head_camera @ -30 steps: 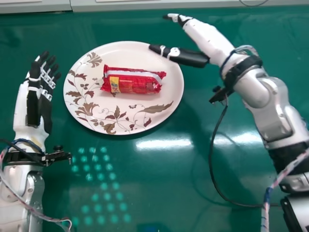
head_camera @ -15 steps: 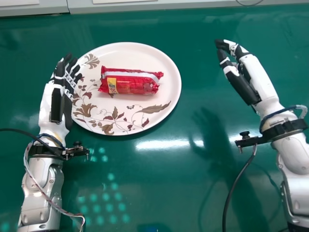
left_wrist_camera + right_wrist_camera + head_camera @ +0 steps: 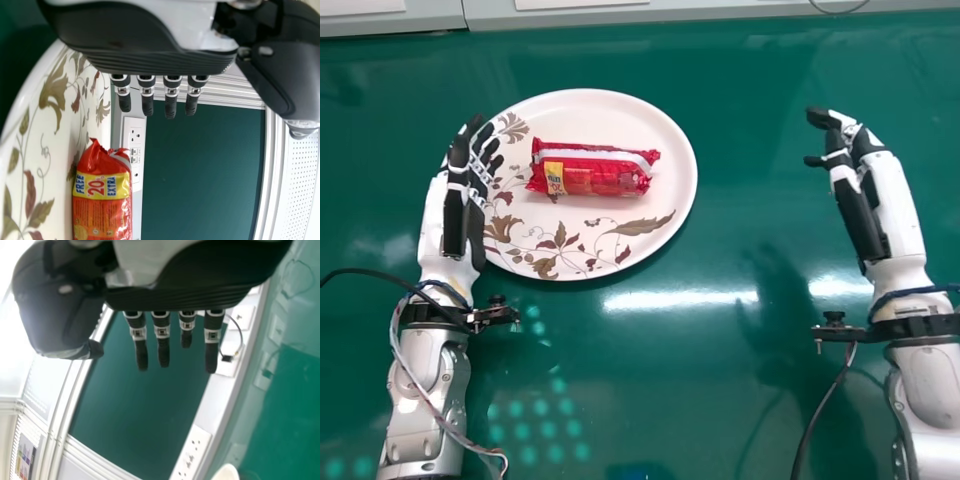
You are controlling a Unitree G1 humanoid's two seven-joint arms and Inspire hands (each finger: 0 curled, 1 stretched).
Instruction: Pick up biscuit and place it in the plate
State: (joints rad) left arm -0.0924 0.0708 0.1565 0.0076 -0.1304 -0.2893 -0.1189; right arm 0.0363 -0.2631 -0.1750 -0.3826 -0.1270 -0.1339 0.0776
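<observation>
Left robot hand (image 3: 458, 215) nearer partly hidden plate (image 3: 610, 120)

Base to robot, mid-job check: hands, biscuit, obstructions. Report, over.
Left hand open, empty, at plate's left rim. Right hand open, empty, well right of plate. Biscuit packet lying on plate, ungripped. Nothing on top of it.

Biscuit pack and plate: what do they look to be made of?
Biscuit pack: glossy red plastic film, probably; crinkled end and bright highlights suggest it, though foil-lined film is possible. Plate: smooth, hard, off-white with a leaf pattern. Could be glazed ceramic or melamine; can't tell which.
</observation>
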